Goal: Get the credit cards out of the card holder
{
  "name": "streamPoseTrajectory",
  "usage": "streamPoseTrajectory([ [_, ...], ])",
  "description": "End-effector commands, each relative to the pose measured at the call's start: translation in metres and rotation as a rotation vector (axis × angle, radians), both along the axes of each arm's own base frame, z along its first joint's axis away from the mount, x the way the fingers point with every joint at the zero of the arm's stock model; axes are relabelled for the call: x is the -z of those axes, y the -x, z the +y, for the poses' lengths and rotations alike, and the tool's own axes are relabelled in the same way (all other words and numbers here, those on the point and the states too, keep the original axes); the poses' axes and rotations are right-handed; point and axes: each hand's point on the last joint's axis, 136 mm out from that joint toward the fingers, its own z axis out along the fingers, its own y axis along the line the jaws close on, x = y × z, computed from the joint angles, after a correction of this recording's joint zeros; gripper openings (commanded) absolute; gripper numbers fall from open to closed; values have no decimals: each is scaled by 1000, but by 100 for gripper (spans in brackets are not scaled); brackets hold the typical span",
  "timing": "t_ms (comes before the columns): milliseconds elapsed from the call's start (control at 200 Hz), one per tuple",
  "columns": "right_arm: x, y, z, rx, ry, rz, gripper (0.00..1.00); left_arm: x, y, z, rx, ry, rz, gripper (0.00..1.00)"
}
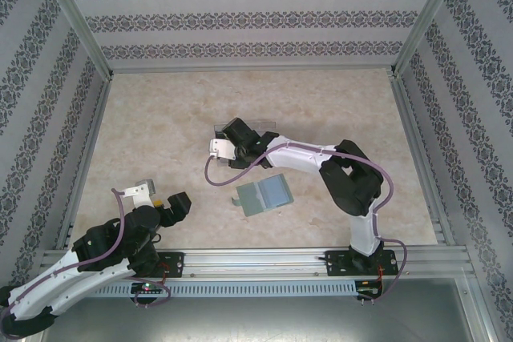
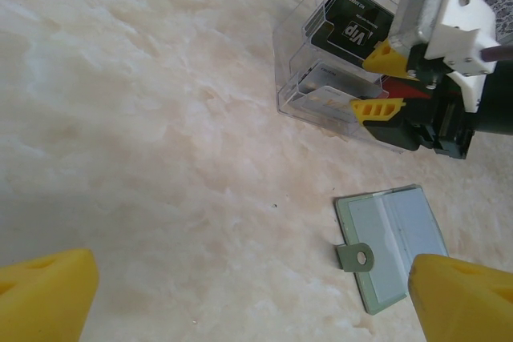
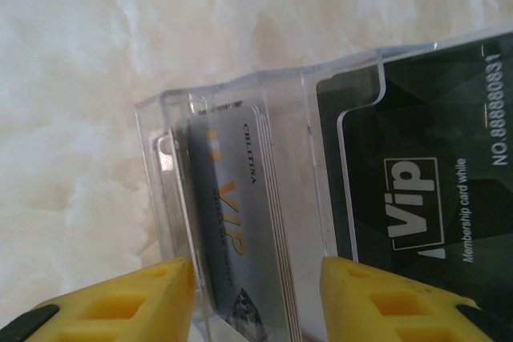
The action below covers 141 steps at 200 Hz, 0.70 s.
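Observation:
The card holder (image 1: 264,195) lies open and flat on the table, its pale blue-grey inside up, and no card shows in it. In the left wrist view the card holder (image 2: 393,242) has its small clasp tab (image 2: 355,257) pointing left. My right gripper (image 1: 239,140) hangs over a clear divided tray (image 1: 264,127). Seen from its own wrist, the right gripper (image 3: 256,278) is open, its fingers either side of a stack of silver cards (image 3: 240,222). A red sliver (image 2: 398,86) shows behind the right gripper (image 2: 382,82). My left gripper (image 2: 255,282) is open over bare table.
The clear tray (image 2: 321,46) also holds a black VIP card (image 2: 353,26) in the compartment beside the silver stack. The left gripper (image 1: 178,202) rests near the table's front left. Metal frame rails and patterned walls border the table.

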Motion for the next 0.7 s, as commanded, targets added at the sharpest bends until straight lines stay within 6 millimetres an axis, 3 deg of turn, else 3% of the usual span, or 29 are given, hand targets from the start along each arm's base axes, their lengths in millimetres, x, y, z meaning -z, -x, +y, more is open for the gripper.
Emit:
streamPoseTrajectory([
  [0, -5, -14, 3, 48, 1, -51, 46, 2, 2, 8, -17, -25, 4, 100],
  [310, -19, -40, -5, 158, -4, -143, 44, 2, 2, 7, -13, -23, 4, 100],
  [699, -39, -16, -8, 155, -131, -98, 46, 2, 1, 7, -14, -22, 4, 100],
])
